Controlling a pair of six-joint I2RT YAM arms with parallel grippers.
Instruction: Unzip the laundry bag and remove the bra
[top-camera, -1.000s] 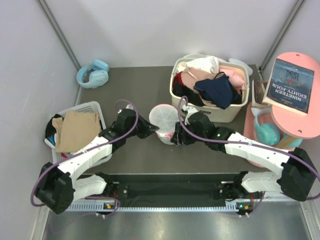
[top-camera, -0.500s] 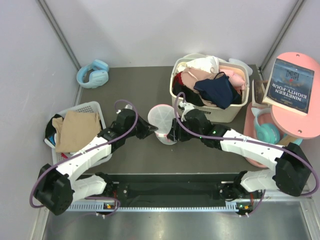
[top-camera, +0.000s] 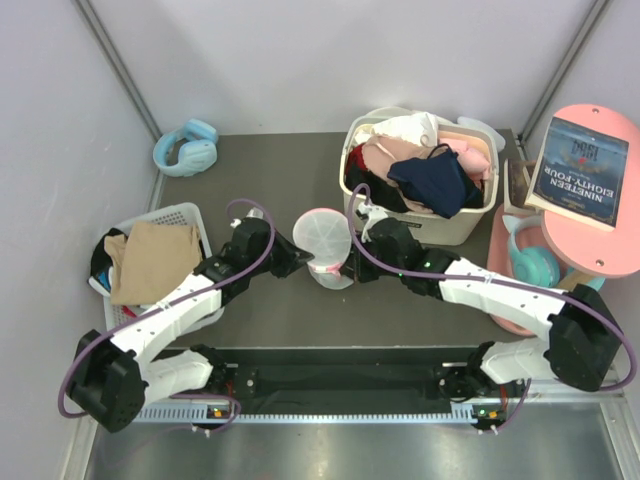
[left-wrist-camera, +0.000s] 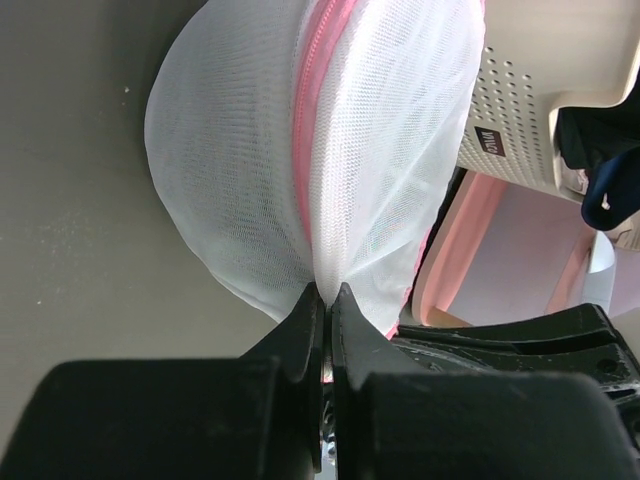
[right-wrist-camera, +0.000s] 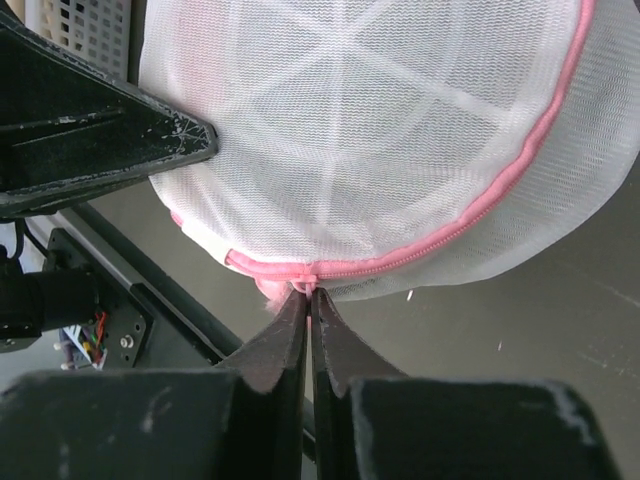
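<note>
White mesh of the laundry bag (top-camera: 322, 240) was held between both grippers over the table (top-camera: 250, 170), just beside the near left corner of the cream basket (top-camera: 455, 228). On the bag's side away from the basket, the left gripper (left-wrist-camera: 322, 296) was clamped tight on a fold of mesh below the pink zipper trim (left-wrist-camera: 305, 100). On the basket side, the right gripper (right-wrist-camera: 308, 296) was pinched closed on that trim at the bag's lower edge; whether it held the zipper pull could not be told.

Dark table (top-camera: 260, 170): blue headphones (top-camera: 187, 148), cream basket (top-camera: 440, 228)
</note>
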